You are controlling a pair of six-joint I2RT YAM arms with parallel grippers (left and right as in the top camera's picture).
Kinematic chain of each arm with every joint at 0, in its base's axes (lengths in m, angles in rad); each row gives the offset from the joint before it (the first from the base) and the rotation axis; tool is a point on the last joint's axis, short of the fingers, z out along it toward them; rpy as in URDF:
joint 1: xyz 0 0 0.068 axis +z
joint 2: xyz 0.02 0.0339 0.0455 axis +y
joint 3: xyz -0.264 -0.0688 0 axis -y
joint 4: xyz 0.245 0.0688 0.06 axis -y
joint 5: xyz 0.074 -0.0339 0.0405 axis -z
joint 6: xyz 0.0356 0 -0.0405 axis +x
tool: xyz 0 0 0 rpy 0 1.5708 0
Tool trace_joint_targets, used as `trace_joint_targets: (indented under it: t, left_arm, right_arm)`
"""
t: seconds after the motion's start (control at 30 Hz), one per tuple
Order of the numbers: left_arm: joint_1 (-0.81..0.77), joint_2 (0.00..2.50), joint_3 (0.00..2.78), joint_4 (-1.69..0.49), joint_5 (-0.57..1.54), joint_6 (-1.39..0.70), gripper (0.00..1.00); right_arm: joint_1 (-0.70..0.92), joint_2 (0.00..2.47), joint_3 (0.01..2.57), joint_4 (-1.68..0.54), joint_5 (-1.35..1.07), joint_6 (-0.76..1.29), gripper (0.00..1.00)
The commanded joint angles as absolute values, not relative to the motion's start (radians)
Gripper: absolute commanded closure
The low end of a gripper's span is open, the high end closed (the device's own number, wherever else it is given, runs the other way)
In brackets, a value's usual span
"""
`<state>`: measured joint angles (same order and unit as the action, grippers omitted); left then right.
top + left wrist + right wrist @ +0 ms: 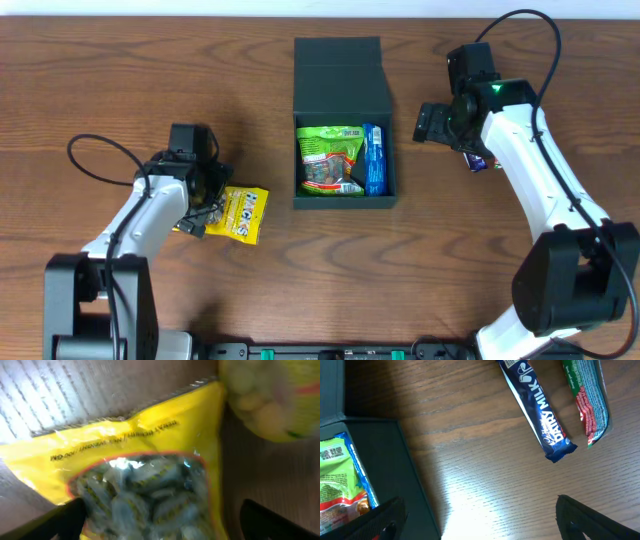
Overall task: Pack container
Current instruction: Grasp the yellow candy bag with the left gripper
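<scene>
While the left gripper (203,210) stands wide open over the yellow snack packet (243,213), holding nothing, it should close squarely across the packet's middle before lifting. The container (340,80) sits centre-far, lid open, part-filled. The right gripper (432,122) hangs open and empty to its right.

Brown wood-grain surface (110,70), brightly lit.
The overhead view is filled by it up to the far edge, where a pale strip (200,6) is seen; a white glare (457,502) is reflected in the grain.
</scene>
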<state>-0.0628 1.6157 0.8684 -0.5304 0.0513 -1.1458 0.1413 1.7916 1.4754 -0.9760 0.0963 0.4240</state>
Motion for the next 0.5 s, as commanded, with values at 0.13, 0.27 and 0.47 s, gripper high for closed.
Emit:
trace_joint_targets:
  t: [0.13, 0.27, 0.47]
  left_arm:
    - [-0.068, 1.696, 0.846, -0.518, 0.079, -1.147, 0.35]
    - [-0.067, 1.695, 0.846, -0.519, 0.080, -1.106, 0.59]
    - [-0.067, 1.652, 0.848, -0.520, 0.157, -1.044, 0.94]
  right_arm:
    - [0.132, 1.790, 1.476, -0.981, 0.093, 0.410, 0.05]
    - [0.131, 1.790, 1.476, -0.981, 0.093, 0.410, 0.04]
    - [0.115, 1.790, 1.476, -0.991, 0.093, 0.410, 0.01]
